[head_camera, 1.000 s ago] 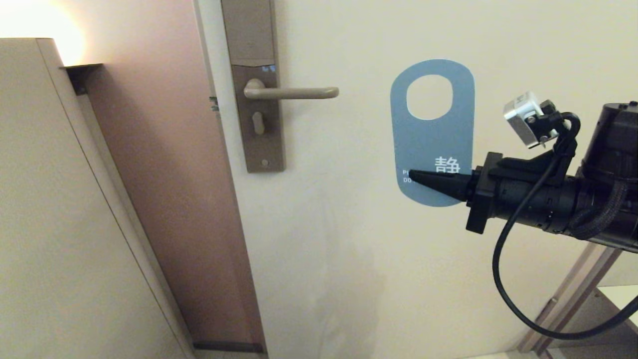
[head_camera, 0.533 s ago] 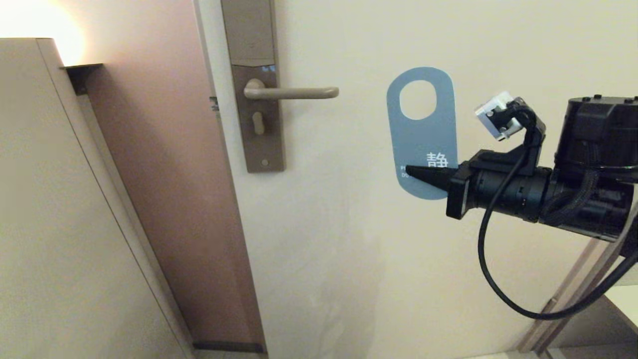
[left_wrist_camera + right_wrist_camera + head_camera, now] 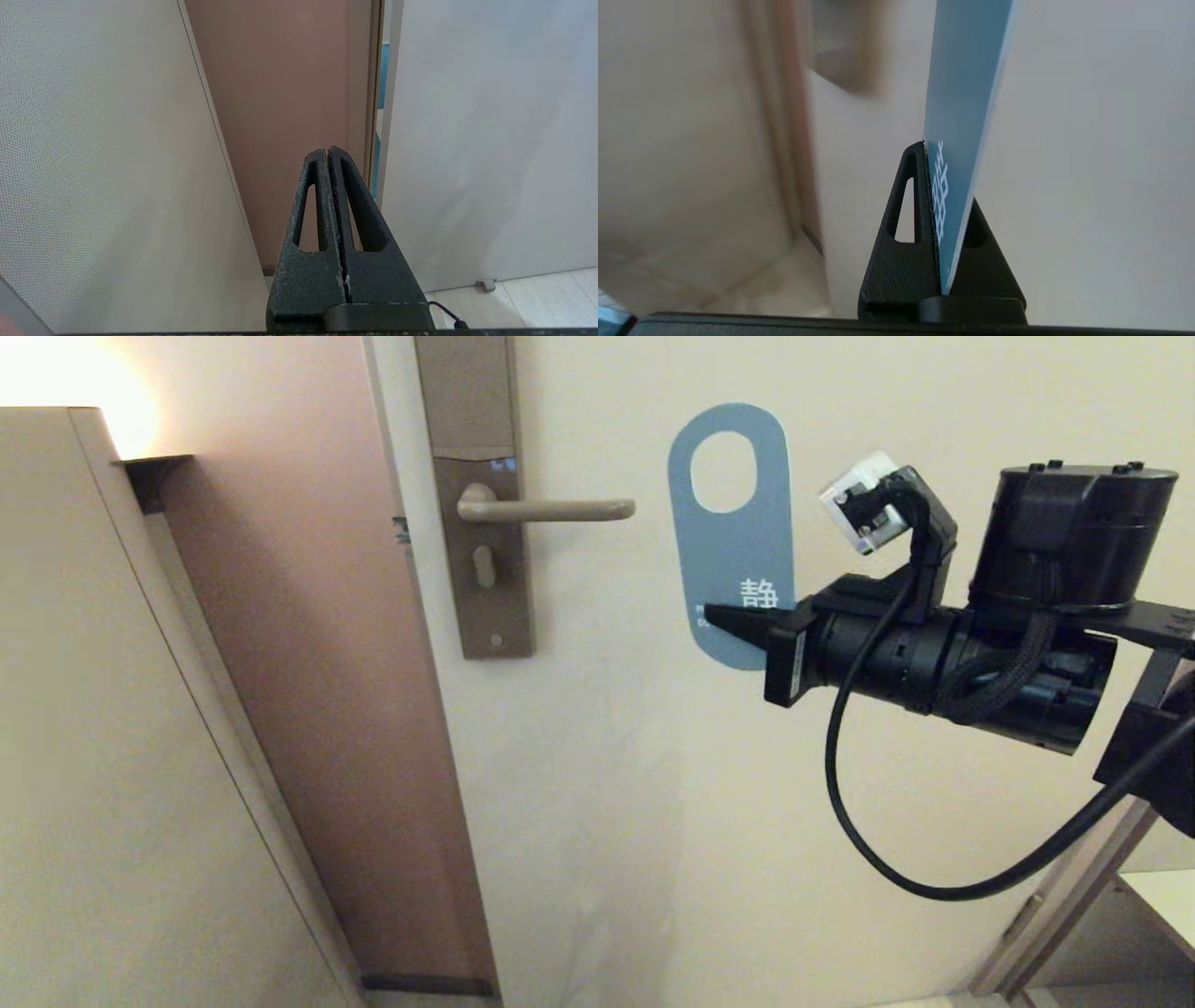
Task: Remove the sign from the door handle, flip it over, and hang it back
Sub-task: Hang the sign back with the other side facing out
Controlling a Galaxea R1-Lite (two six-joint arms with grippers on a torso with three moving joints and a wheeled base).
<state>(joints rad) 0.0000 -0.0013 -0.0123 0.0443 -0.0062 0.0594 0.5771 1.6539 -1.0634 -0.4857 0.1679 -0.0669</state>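
The sign [image 3: 731, 541] is off the door handle and held upright in the air, blue face towards me, oval hole at the top. My right gripper [image 3: 714, 614] is shut on its lower end, coming in from the right. The door handle [image 3: 546, 509], a beige lever on a brown backplate, sticks out to the right; its rounded end is a short way left of the sign, level with the hole. In the right wrist view the blue sign [image 3: 959, 140] stands edge-on, clamped in my right gripper [image 3: 931, 149]. My left gripper [image 3: 327, 151] is shut and empty, low by the door edge.
A cream door [image 3: 887, 803] fills the background behind the sign. Left of it are the brown door edge [image 3: 308, 709] and a beige wall panel [image 3: 112, 756]. A door frame and floor strip [image 3: 1074, 933] show at the lower right.
My right arm has carried the sign up and to the left, towards the end of the handle. The sign has also turned a little, so it looks narrower. The left gripper has not moved.
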